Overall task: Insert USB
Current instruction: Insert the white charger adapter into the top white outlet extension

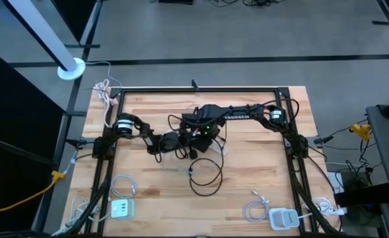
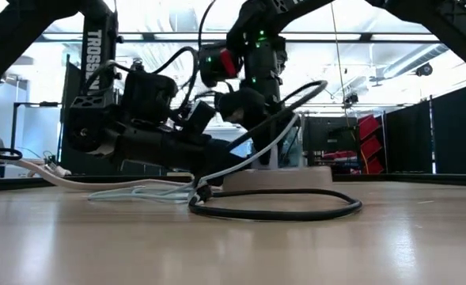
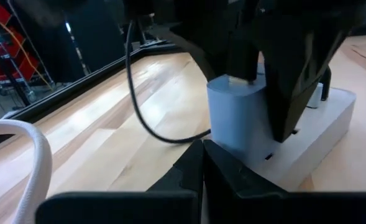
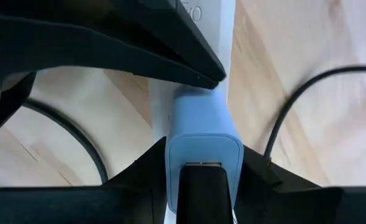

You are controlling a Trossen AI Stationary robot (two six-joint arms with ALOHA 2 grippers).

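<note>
At the middle of the worktop (image 1: 148,112), both arms meet over one spot.
Left gripper (image 3: 202,163): its fingers are pressed together and hold nothing; it lies low beside the power strip (image 3: 332,121), probably to keep the strip from sliding.
Power strip: a pale flat block that lies on the wood, with the charger block (image 4: 202,134) standing upright in it.
Charger block: light blue, and its USB slot faces upward, toward the right arm.
Right gripper (image 4: 201,177): it comes from above, and its fingers are around the USB plug at the charger block's slot, just opening to let it go.
USB plug: it is the dark thing at the slot.
Black cable (image 2: 272,212): it lies in a loop on the worktop, near the strip.
</note>
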